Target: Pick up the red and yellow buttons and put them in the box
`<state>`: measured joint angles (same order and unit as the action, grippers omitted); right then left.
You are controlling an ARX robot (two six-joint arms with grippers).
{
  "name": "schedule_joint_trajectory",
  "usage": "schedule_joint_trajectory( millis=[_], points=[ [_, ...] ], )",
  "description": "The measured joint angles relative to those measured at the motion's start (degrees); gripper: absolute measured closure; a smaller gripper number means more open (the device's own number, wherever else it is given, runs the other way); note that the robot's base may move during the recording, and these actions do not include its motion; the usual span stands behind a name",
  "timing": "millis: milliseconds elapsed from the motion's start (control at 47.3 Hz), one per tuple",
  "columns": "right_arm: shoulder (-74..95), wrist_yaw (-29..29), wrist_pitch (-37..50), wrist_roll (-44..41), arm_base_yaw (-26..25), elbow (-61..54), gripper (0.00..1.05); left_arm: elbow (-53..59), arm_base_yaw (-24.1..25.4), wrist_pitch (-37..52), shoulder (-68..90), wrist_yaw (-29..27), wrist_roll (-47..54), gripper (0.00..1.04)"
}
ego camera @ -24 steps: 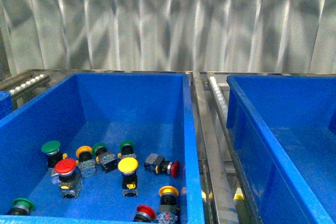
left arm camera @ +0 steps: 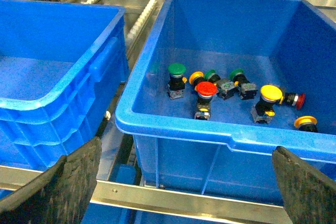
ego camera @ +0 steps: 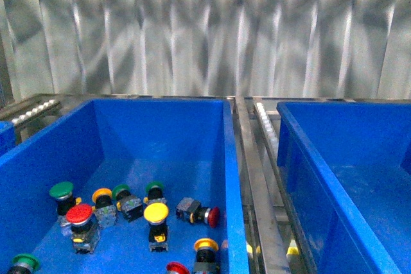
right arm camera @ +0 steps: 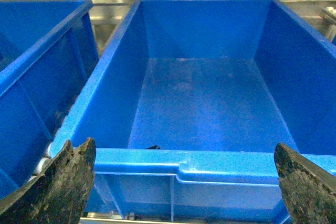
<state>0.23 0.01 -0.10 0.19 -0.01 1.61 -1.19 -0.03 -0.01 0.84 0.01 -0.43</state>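
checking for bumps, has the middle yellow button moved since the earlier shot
No. Against the crate rim the middle yellow button holds its place; the whole view slid down together.

Buttons (ego camera: 156, 213) lower in front view

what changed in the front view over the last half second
Only the view shifted: the whole scene sits a little lower in the front picture, as if the camera tipped up. The red and yellow buttons keep the same layout among the green buttons in the left crate; none was taken hold of or let go. The right crate is unchanged.
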Motion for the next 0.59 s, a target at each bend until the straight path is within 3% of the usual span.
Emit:
schedule_joint_trajectory(
  millis=[592],
  points=[
    [0.0, 0.0, 0.0, 0.0, 0.0, 0.0, 0.06, 0.0, 0.0, 0.0, 0.0, 0.0, 0.0, 0.08]
  ],
)
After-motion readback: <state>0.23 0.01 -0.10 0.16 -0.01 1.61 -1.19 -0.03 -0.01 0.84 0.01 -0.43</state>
